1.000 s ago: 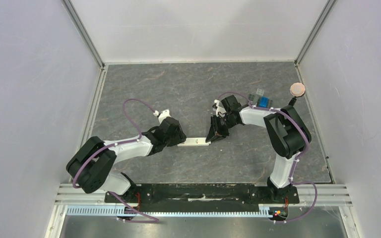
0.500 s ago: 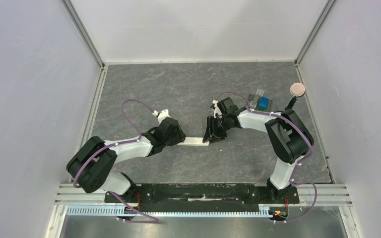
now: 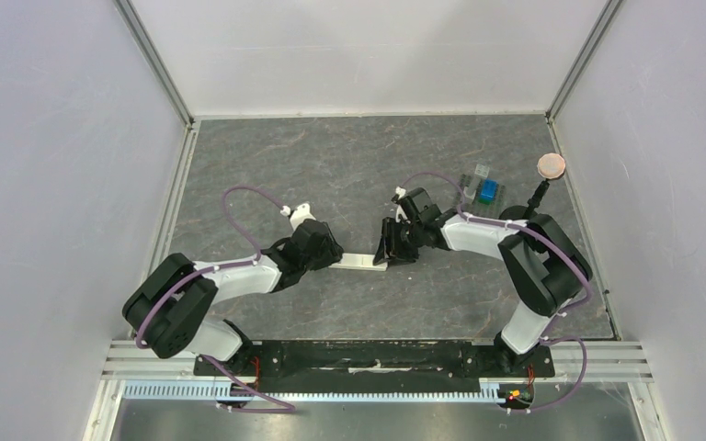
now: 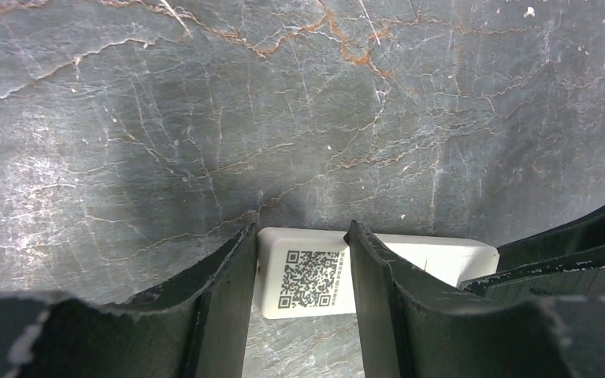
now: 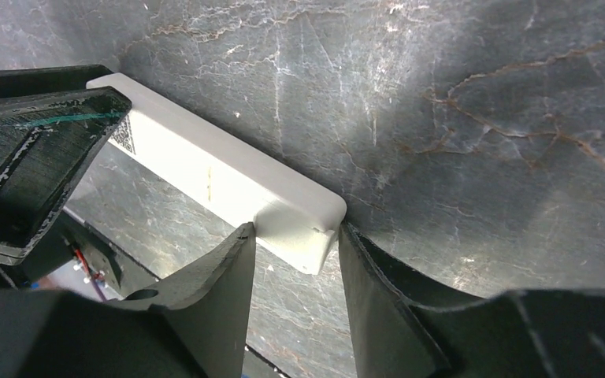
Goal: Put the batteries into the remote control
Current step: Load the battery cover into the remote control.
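**Right gripper [image 5: 295,230] astride the remote control [image 5: 220,181]**

Compared with a second ago, observe that the right gripper sits further left and its elbow lies nearer the near edge of the table [image 3: 331,165]. Its fingers flank the plain end of the remote control; you cannot tell whether they clamp. The left gripper [image 4: 303,228] stands parted over the sticker end. The remote control lies mid-table. The blue and grey blocks [image 3: 485,189] sit far right, contents unreadable.

Remote control [image 3: 358,262]: one slim white rectangular bar. Lies flat on the grey marbled counter [image 3: 331,165], near its front centre, long axis running left to right, back face up. Black-and-white code sticker [image 4: 309,278] at the left end; right end plain white.
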`<state>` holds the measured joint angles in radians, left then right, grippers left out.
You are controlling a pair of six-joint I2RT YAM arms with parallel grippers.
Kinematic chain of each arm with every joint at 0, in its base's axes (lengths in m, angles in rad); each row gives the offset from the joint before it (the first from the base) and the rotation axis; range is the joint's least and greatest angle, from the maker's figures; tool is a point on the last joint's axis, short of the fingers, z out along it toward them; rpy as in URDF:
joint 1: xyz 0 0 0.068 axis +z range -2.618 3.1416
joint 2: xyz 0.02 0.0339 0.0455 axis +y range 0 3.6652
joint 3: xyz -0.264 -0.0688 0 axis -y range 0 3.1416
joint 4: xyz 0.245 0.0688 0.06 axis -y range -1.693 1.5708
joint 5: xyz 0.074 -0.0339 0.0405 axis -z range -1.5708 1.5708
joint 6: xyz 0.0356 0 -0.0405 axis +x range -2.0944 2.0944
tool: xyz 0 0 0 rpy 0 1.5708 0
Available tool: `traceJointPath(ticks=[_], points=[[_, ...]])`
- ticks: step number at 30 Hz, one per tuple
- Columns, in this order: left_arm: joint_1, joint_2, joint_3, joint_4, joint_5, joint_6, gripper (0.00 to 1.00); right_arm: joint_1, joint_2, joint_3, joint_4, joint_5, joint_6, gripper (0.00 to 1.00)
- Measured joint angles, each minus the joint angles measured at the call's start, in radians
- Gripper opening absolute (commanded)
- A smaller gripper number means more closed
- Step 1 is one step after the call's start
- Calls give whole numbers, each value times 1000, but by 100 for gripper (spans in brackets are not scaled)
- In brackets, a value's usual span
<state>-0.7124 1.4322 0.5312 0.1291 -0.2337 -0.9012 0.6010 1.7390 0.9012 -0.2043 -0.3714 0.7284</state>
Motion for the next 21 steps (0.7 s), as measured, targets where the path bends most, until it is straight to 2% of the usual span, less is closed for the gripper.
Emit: traceJointPath(ticks=[12, 21], points=[[-2, -52, -38, -2, 8, 1, 57, 100, -49, 8, -9, 210, 24, 52], [-3, -60, -39, -18, 31, 3, 53, 146, -33, 57, -72, 307, 33, 50]])
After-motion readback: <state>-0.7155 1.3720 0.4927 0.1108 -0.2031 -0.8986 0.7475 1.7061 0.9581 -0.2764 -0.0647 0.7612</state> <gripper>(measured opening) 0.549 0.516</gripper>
